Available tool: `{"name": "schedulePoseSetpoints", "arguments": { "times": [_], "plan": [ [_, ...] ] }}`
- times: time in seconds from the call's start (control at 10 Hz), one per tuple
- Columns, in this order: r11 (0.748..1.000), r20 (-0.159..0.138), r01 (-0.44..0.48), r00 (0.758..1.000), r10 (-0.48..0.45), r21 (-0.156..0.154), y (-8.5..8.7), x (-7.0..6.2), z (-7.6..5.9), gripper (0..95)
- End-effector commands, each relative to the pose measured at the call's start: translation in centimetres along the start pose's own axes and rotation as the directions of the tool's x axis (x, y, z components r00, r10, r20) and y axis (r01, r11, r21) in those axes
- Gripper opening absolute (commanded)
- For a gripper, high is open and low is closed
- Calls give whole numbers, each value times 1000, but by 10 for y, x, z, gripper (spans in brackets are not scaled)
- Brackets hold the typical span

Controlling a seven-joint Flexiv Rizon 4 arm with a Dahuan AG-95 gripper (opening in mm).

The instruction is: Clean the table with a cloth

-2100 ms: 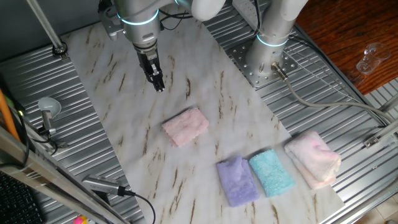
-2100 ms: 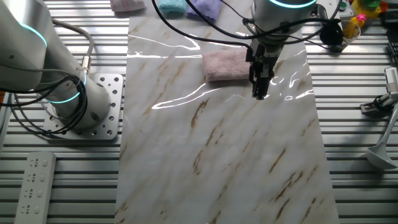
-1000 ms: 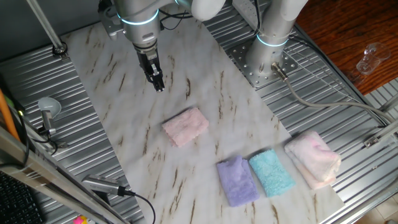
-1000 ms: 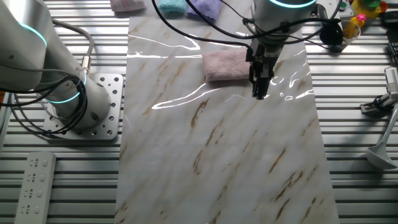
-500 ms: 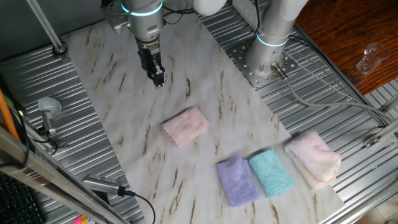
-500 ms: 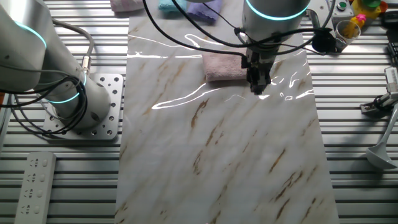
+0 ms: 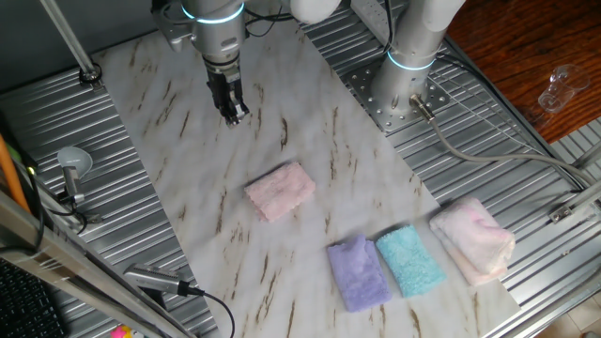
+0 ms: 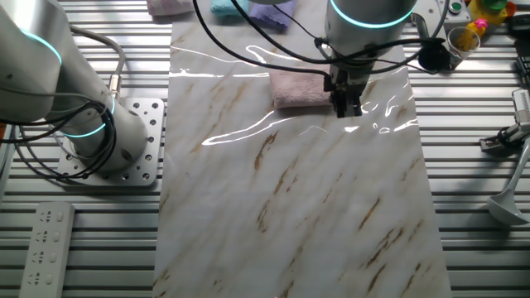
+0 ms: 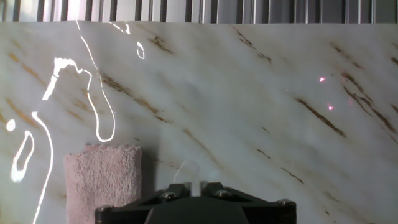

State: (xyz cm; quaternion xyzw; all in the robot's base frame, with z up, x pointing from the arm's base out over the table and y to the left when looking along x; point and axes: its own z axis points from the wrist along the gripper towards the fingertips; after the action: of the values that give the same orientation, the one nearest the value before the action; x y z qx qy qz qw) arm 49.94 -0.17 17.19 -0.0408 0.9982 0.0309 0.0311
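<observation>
In one fixed view the gripper [image 7: 233,115] hangs over the tabletop [image 7: 178,141], jaws together and holding nothing; the cloth [image 7: 280,191] lies apart from it. In the other fixed view the cloth [image 8: 299,86] sits just beside the jaws. In the hand view the cloth [image 9: 102,180] is off to the left. Best to open wide and center over it first.

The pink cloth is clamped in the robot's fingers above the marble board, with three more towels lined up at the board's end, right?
Not quite. The cloth lies free on the table; the gripper hangs apart from it, holding nothing, as one fixed view shows. The three towels are at the end.
</observation>
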Motion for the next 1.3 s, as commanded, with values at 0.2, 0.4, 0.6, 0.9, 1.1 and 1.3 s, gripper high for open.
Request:
{"name": "schedulePoseSetpoints", "arguments": {
  "times": [0.2, 0.4, 0.6, 0.9, 1.1, 1.3],
  "plan": [
    [997, -5, 76, 997, -76, 13, -15, -3, -4, 0],
    [996, -3, 87, 996, -87, 14, -24, -3, -4, 0],
    [992, 2, 124, 992, -124, 16, -38, -4, 3, 0],
    [988, -9, 151, 988, -151, 13, -40, -1, 3, 0],
    [988, -10, 156, 988, -156, 11, -36, 0, -2, 0],
    [973, -10, 230, 973, -230, 11, -37, -2, -3, 0]
  ]
}}
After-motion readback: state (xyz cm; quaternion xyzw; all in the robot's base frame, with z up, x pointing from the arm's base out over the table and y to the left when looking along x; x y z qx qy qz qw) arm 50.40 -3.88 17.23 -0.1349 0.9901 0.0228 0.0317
